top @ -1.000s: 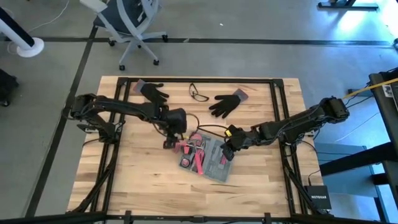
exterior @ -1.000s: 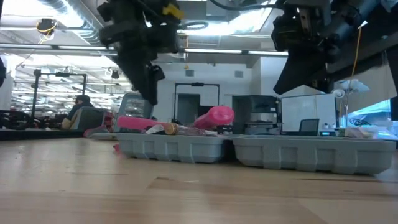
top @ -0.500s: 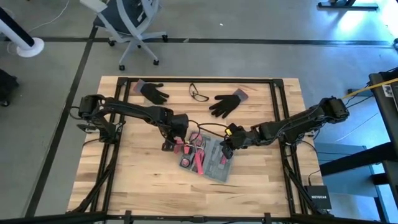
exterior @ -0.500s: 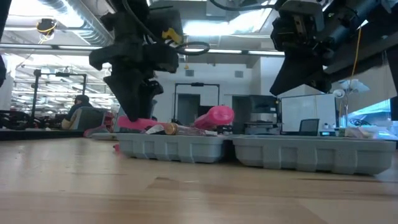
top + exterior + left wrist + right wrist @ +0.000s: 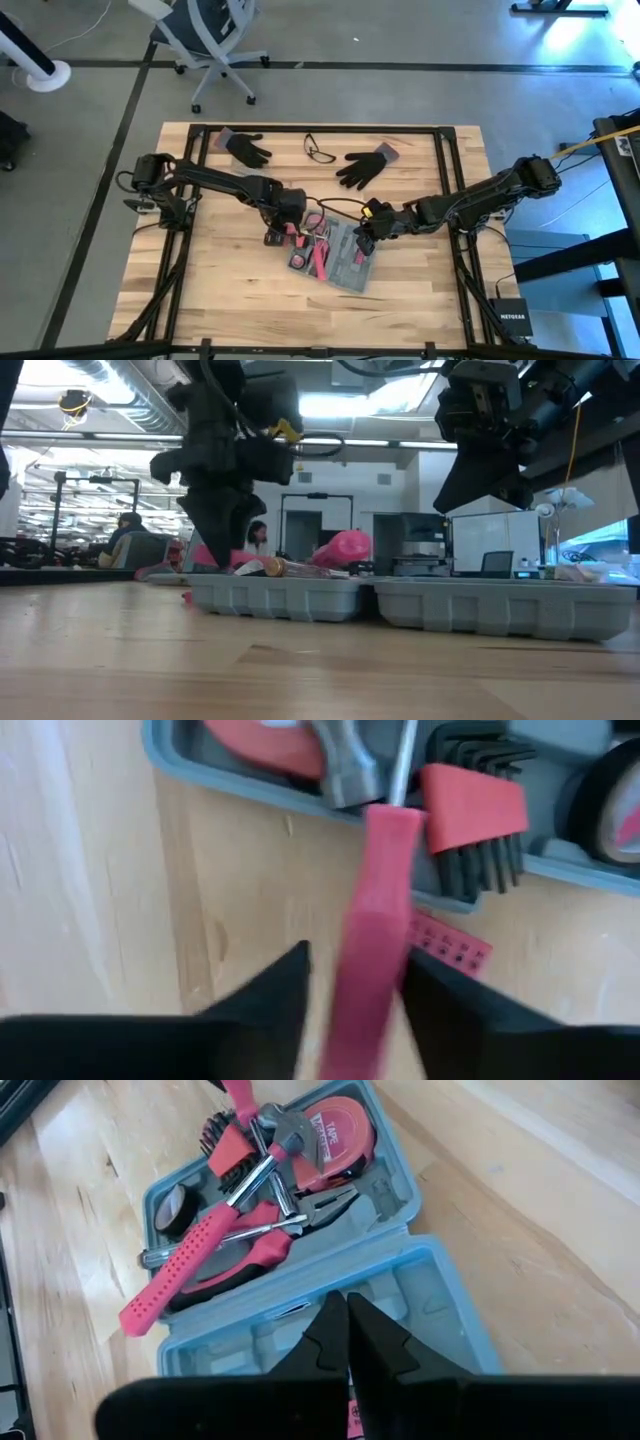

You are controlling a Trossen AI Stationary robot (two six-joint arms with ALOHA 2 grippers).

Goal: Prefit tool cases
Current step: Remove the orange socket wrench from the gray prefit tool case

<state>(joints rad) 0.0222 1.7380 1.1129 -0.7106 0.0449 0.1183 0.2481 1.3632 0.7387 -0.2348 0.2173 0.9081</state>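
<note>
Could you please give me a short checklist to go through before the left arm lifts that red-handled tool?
1. Left hand around the red handle: ok, a finger on each side; whether they grip firmly, cannot tell.
2. Tool case lying open on the table: ok, both halves flat.
3. Handle's far end free of the hammer and hex keys: cannot tell, it overlaps the case's edge among them.
4. Right hand out of the way: ok, shut, hovering over the case's empty half.
5. Gloves and glasses away from the work: ok, at the far edge.
</note>
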